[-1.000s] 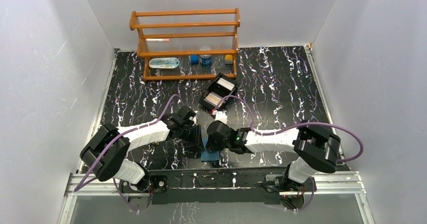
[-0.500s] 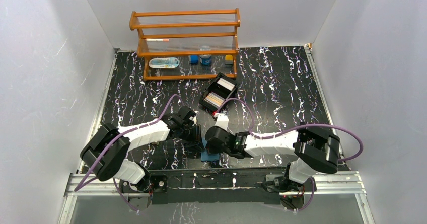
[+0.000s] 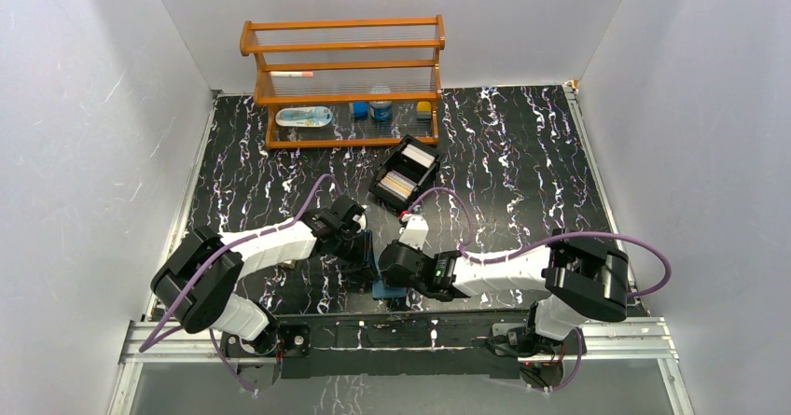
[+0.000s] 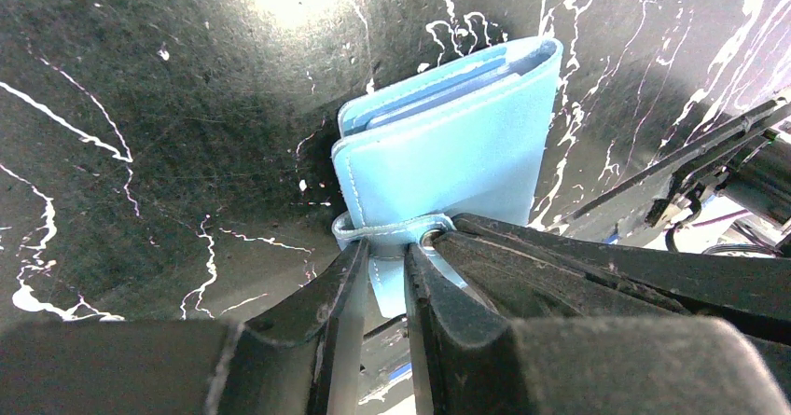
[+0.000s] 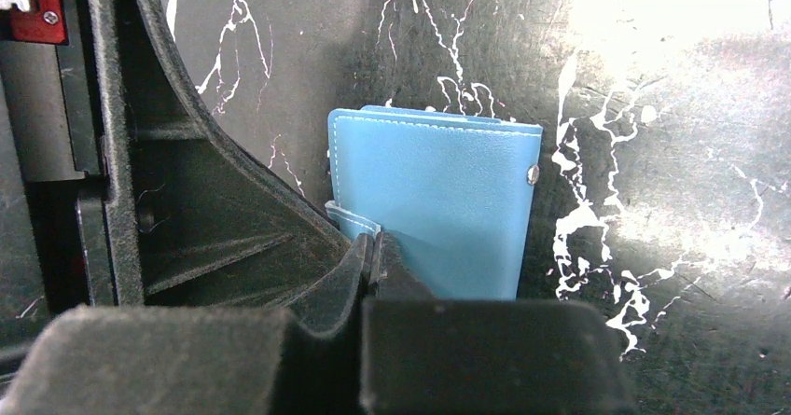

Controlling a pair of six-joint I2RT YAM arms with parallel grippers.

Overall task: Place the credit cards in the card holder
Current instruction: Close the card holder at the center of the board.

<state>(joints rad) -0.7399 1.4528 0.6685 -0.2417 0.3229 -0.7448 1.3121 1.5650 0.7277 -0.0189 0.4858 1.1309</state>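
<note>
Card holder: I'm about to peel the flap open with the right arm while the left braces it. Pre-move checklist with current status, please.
1. Left gripper clamped on the card holder edge: ok.
2. Right gripper shut on the snap tab: ok.
3. Snap released, stud bare: ok.
4. Card slots exposed: not ok, holder lies folded.
5. Credit cards waiting in the black box: ok.
</note>
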